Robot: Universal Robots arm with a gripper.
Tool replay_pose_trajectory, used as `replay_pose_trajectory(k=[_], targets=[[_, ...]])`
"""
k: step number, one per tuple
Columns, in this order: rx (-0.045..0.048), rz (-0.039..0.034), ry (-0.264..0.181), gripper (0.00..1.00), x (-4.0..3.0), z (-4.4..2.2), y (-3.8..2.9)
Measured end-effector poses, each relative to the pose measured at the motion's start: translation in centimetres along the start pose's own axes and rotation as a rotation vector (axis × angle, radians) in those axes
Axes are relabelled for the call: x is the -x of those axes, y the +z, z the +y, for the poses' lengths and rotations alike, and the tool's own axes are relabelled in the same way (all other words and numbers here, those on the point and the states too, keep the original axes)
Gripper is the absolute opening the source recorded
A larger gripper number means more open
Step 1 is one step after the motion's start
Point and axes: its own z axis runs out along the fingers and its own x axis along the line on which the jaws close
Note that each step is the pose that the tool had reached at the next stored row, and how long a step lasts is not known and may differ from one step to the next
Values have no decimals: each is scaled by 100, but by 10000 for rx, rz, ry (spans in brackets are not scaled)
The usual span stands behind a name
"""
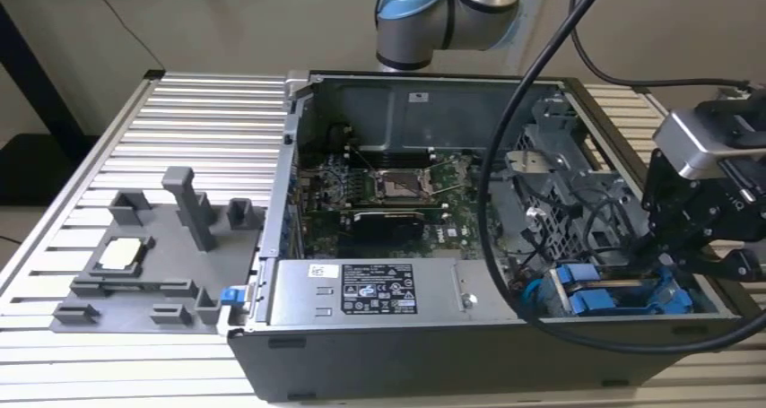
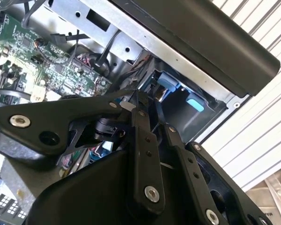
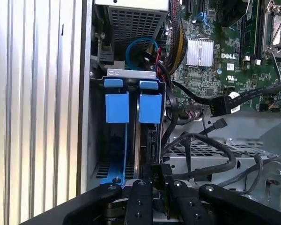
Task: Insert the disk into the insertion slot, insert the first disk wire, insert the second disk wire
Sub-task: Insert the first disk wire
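Pincer [image 3: 158, 183] was clamped on a black disk wire plug [image 3: 159, 169] close to the disk [image 3: 150, 108], already seated in the insertion slot [image 3: 97, 140]. Lining the plug squarely with the disk's socket, clear of loose cables [image 3: 201, 159], seemed key.

Disk [image 3: 150, 108] in insertion slot [image 3: 131, 73]; claw [image 3: 158, 182] just beside disk.

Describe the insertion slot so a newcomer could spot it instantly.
Find the open computer case. In its near corner on the exterior view's right, beside the power-supply box with the white sticker, sits the insertion slot. Bright blue tabs mark it, unlike the perforated grey cage alongside.
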Motion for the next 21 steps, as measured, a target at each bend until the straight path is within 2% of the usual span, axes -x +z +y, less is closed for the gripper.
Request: replay_pose_trajectory(k=[12, 21], targets=[[-11, -3, 106, 19, -5, -1, 46], [-36, -7, 219, 19, 5, -1, 52]])
